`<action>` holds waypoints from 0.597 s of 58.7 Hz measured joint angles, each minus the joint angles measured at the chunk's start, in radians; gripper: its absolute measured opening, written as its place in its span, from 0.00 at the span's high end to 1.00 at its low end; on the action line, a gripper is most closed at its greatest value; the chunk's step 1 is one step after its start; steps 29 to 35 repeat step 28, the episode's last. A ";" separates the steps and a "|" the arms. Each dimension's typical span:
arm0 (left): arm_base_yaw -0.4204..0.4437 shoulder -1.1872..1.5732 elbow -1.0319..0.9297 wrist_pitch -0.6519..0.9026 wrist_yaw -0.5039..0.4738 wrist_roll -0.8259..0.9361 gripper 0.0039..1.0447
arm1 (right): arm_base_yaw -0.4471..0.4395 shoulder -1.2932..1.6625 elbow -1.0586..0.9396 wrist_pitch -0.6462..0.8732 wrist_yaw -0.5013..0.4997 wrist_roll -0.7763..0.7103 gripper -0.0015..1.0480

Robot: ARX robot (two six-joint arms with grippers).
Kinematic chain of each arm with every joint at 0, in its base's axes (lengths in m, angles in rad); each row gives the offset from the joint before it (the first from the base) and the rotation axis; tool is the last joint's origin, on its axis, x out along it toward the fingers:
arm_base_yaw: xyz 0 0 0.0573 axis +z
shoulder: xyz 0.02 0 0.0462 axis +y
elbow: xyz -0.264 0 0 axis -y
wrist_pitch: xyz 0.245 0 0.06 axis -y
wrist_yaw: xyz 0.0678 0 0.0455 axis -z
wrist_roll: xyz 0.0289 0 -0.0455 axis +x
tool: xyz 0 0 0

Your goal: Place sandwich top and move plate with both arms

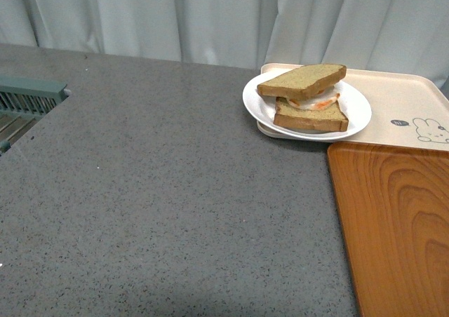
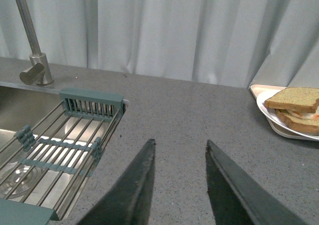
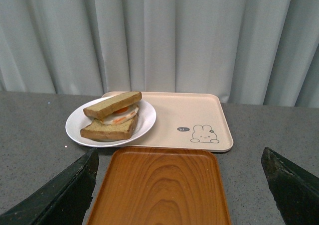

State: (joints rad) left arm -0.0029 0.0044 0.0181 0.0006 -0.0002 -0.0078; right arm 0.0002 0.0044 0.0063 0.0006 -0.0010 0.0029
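The sandwich top (image 1: 303,80), a golden-brown toast slice, lies tilted on a fried egg and a lower slice on the white plate (image 1: 359,113). The plate rests partly on the cream rabbit tray's left end. The sandwich top (image 3: 112,104) and plate (image 3: 75,128) also show in the right wrist view, and the sandwich top (image 2: 293,99) and plate (image 2: 264,107) at the edge of the left wrist view. My left gripper (image 2: 179,144) is open over bare counter, well away from the plate. My right gripper (image 3: 179,158) is open wide, above the orange tray, short of the plate. Neither arm shows in the front view.
The cream rabbit tray (image 1: 400,103) lies at the back right; the orange wood-grain tray (image 1: 393,226) sits in front of it. A sink with a green-edged wire rack (image 2: 60,150) and a tap (image 2: 32,46) lies at the left. Grey curtains hang behind the speckled counter (image 1: 175,191).
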 joint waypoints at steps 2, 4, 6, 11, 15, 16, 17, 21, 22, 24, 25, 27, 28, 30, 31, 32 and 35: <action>0.000 0.000 0.000 0.000 0.000 0.000 0.63 | 0.000 0.000 0.000 0.000 0.000 0.000 0.09; 0.000 0.000 0.000 0.000 0.000 0.000 0.56 | 0.000 0.000 0.000 0.000 0.000 0.000 0.09; 0.000 0.000 0.000 0.000 0.000 0.000 0.47 | 0.000 0.000 0.000 0.000 0.000 0.000 0.09; 0.000 0.000 0.000 0.000 0.000 0.000 0.32 | 0.000 0.000 0.000 0.000 0.000 0.000 0.09; 0.000 0.000 0.000 0.000 0.000 0.000 0.20 | 0.000 0.000 0.000 0.000 0.000 0.000 0.09; 0.000 0.000 0.000 0.000 0.000 0.000 0.18 | 0.000 0.000 0.000 0.000 0.000 0.000 0.09; 0.000 0.000 0.000 0.000 0.000 0.000 0.14 | 0.000 0.000 0.000 0.000 0.000 0.000 0.09; 0.000 0.000 0.000 0.000 0.000 0.000 0.05 | 0.000 0.000 0.000 0.000 0.000 0.000 0.09; 0.000 0.000 0.000 0.000 -0.001 0.001 0.04 | 0.000 0.000 0.000 0.000 0.000 0.000 0.09; 0.000 0.000 0.000 0.000 0.000 0.000 0.06 | 0.000 0.000 0.000 0.000 0.000 0.000 0.09; 0.000 0.000 0.000 0.000 0.000 0.001 0.06 | 0.000 0.000 0.000 0.000 0.000 0.000 0.09; 0.000 0.000 0.000 0.000 0.000 0.001 0.06 | 0.000 0.000 0.000 0.000 0.000 0.000 0.09; 0.000 0.000 0.000 0.000 0.000 0.001 0.06 | 0.000 0.000 0.000 0.000 0.000 0.000 0.09; 0.000 0.000 0.000 0.000 0.000 0.001 0.06 | 0.000 0.000 0.000 0.000 0.000 0.000 0.09; 0.000 0.000 0.000 0.000 0.000 0.001 0.06 | 0.000 0.000 0.000 0.000 0.000 0.000 0.09; 0.000 0.000 0.000 0.000 0.000 0.001 0.06 | 0.000 0.000 0.000 0.000 0.000 0.000 0.09; 0.000 0.000 0.000 0.000 0.000 0.001 0.06 | 0.000 0.000 0.000 0.000 0.000 0.000 0.09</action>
